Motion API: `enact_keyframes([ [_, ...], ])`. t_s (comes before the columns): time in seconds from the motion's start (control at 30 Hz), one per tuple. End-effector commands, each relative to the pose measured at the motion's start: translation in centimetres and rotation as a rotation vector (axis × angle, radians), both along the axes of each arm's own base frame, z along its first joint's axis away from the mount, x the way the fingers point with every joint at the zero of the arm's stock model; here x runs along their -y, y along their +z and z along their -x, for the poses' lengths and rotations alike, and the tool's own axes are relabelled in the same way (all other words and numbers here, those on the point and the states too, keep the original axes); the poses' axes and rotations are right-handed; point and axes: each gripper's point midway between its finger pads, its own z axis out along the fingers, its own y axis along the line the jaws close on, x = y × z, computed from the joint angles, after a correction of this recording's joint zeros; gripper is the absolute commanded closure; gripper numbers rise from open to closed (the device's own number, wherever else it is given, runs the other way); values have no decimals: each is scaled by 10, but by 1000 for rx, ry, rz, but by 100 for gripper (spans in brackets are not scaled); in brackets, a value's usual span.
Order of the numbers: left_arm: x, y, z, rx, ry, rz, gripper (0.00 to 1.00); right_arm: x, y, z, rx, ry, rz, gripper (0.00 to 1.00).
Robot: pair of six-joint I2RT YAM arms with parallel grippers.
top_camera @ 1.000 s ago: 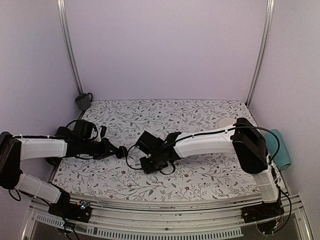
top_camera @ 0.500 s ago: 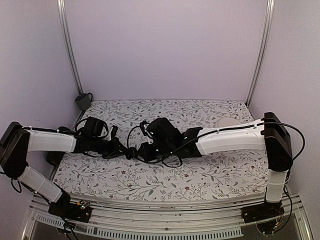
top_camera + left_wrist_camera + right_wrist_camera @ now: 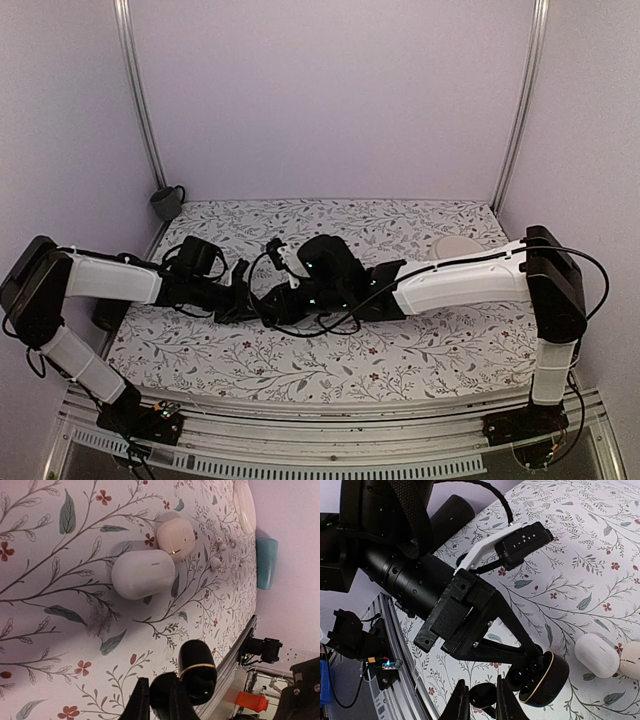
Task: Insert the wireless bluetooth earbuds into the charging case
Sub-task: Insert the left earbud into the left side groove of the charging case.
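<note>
The left gripper [image 3: 159, 700] has its fingers clamped on the case [image 3: 198, 672], a glossy black puck with a thin gold band. In the left wrist view the case projects from the fingertips toward 1 o'clock, clear of the table [image 3: 420, 350]. The right gripper [image 3: 482, 702] has its fingers nearly together, pinching a small black oval, apparently an earbud [image 3: 481, 694]. In the right wrist view the case lies at 2 o'clock from that earbud, just beside it; whether they touch cannot be told. The case appears to be open there, showing a dark recess, but its contents cannot be made out. The second earbud cannot be located in any view. The left wrist view best shows the things beyond the case. Two white pods [image 3: 143, 574] lie touching each other on the table at 12 o'clock from the fingers. Two tiny white pieces [image 3: 217, 562] lie farther out at 1 o'clock, with a white dish [image 3: 245, 505] and a teal cup [image 3: 267, 562] beyond them near the table edge. The top view shows both grippers meeting left of the table centre, but there the case and earbud blend into the black hardware.
</note>
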Motion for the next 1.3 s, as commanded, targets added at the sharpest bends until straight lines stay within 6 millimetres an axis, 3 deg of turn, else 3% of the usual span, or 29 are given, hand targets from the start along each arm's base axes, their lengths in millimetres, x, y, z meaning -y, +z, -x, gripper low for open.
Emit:
enact_keyframes([
  [0.0,15,11,4,-3,-53,59,100,-6,2,2,40,49,-36,90],
  [0.57,23,28,13,-28,-85,127,100,-1,-21,3,114,76,-19,91],
  [1.27,24,38,13,-18,-81,123,100,5,-32,5,174,64,8,92],
])
